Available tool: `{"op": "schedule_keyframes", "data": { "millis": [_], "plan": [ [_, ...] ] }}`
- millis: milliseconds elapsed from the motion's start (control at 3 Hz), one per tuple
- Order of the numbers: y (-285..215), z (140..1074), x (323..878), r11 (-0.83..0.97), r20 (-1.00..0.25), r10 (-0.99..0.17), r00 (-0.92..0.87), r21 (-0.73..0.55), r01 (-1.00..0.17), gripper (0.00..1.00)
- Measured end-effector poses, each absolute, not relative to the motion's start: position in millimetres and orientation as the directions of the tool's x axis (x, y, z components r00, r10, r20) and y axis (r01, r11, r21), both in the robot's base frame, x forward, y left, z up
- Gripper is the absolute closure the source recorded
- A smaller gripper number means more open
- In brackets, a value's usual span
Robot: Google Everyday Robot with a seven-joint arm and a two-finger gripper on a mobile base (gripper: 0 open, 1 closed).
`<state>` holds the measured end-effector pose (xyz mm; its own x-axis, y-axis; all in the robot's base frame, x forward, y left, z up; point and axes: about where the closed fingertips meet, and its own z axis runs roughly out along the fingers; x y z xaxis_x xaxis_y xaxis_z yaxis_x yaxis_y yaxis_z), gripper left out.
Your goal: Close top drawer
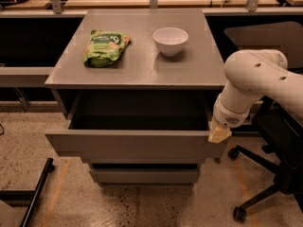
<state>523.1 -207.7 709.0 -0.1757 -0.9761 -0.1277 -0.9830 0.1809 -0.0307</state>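
The top drawer (135, 145) is a wide grey metal drawer with a plain flat front. It stands pulled out from the grey cabinet (142, 72), its dark inside open to view. My gripper (219, 134) hangs from the white arm at the right end of the drawer front, touching or just beside its top right corner. Its pale yellowish tip shows.
A green snack bag (105, 46) and a white bowl (170, 40) sit on the cabinet top. A lower drawer front (144, 175) shows beneath. A black office chair (270, 141) stands at the right. A dark bar (35, 193) lies on the floor at the lower left.
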Motion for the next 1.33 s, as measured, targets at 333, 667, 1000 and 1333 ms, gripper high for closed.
{"op": "schedule_keyframes", "data": {
  "millis": [333,667,1000,1333],
  "plan": [
    [-199,715,553,0.151,-0.160,-0.978,-0.135,-0.095,-0.984,1.00],
    [-199,714,553,0.151,-0.160,-0.978,-0.135,-0.095,-0.984,1.00],
    [-202,704,572,0.148,-0.186,-0.975,-0.123,-0.125,-0.981,1.00],
    [-204,698,598,0.146,-0.234,-0.967,-0.104,-0.173,-0.974,1.00]
  ]
}}
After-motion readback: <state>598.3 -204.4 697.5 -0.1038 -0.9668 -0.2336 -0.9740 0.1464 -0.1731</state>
